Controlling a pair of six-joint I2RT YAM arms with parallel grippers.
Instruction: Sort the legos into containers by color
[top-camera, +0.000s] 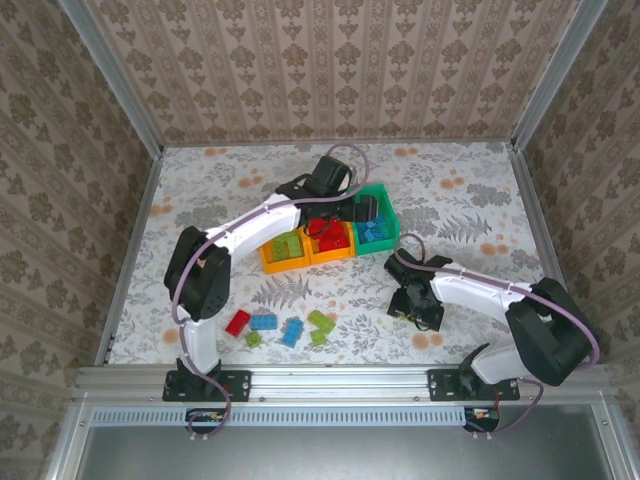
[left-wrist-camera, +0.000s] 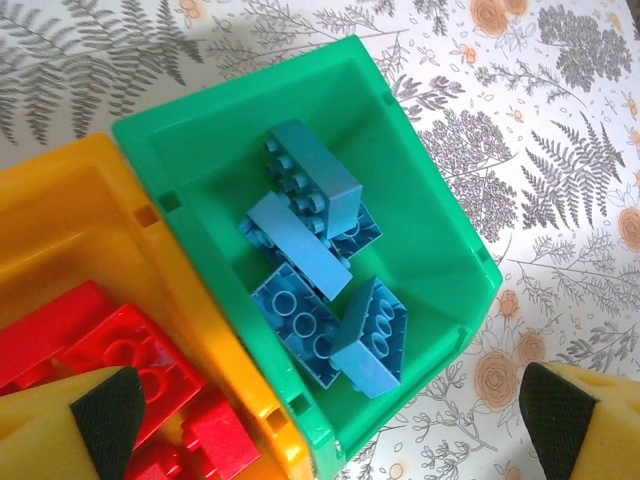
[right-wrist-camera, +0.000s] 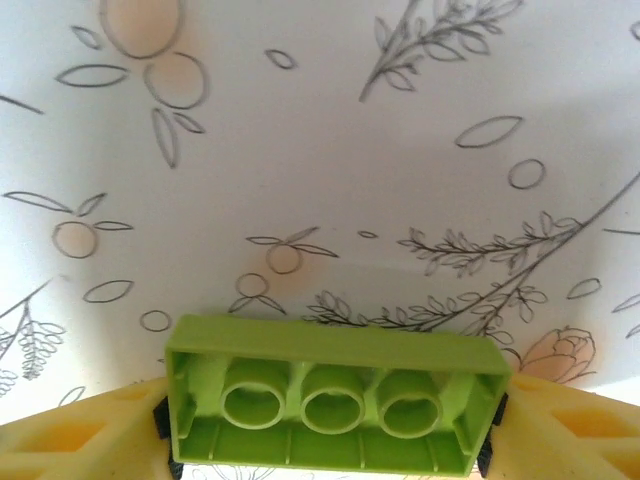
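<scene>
**Right gripper clamped on a lime brick; left gripper wide open over the green bin**

Right gripper (right-wrist-camera: 330, 440): the two yellow fingers (right-wrist-camera: 70, 440) press their black pads against the short ends of a lime brick (right-wrist-camera: 335, 405). The jaws stand part-way closed, about the length of the brick apart, and hold nothing else. The brick's long axis runs straight across from one finger to the other, level in the wrist view. Its hollow underside, with three round tubes in a row, faces the wrist camera. Whether it rests on the table (right-wrist-camera: 320, 150) or hangs clear of it cannot be told. From above, this gripper (top-camera: 415, 305) sits on the right half of the table, in front of the bins and apart from them.

Left gripper (left-wrist-camera: 330, 420): jaws spread fully, nothing between the pads. It hangs over the green bin (left-wrist-camera: 420, 230), one finger over the neighbouring orange bin (left-wrist-camera: 70, 220), the other over the table beyond the green bin's outer wall.

Bins: three stand touching in a row near the table's middle. The green bin (top-camera: 385, 192) is on the right, the middle orange bin (top-camera: 345, 252) beside it and the left orange bin (top-camera: 268, 262) at the end.
- Green bin: several blue bricks (left-wrist-camera: 310, 200) heaped at differing angles.
- Middle orange bin: red bricks (left-wrist-camera: 120, 350).
- Left orange bin: lime bricks (top-camera: 287, 246).

Loose bricks on the table near the left arm's base:
- A red one (top-camera: 238, 322).
- Two blue (top-camera: 264, 322) and (top-camera: 292, 333).
- Lime pieces (top-camera: 321, 321) and (top-camera: 254, 339).
</scene>
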